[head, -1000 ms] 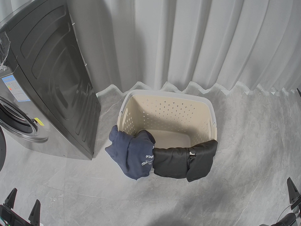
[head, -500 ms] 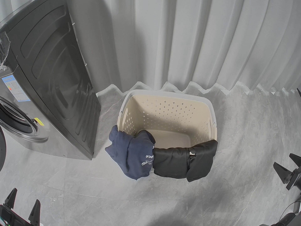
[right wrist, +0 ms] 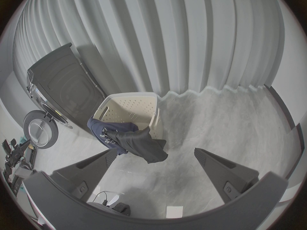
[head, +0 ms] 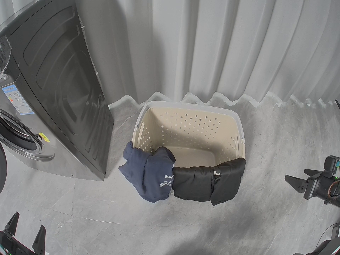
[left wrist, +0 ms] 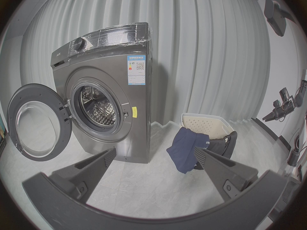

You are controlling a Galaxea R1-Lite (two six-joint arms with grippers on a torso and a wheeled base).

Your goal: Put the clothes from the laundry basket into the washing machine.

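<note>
Room: grey floor (head: 248, 213), white curtain (head: 212, 36) behind.
Clothes: navy garment (head: 148, 174) and black garment (head: 205, 183) hang side by side over the laundry basket (head: 191, 105) near rim.
Washing machine (head: 53, 89): left of the basket, door (left wrist: 38, 122) open.
Right gripper (head: 295, 174): fingers spread, empty, right of the basket.
Left gripper (head: 29, 221): fingers spread, empty, before the machine.

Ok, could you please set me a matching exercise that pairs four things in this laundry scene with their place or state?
Things:
1. navy garment
2. black garment
3. washing machine door
4. right claw

Places or states:
A. swung wide open
B. draped over the laundry basket's near rim, at the end nearer the washing machine
C. open and empty, above the floor
D. draped over the same rim, at the end farther from the washing machine

Pairs: 1-B, 2-D, 3-A, 4-C.
</note>
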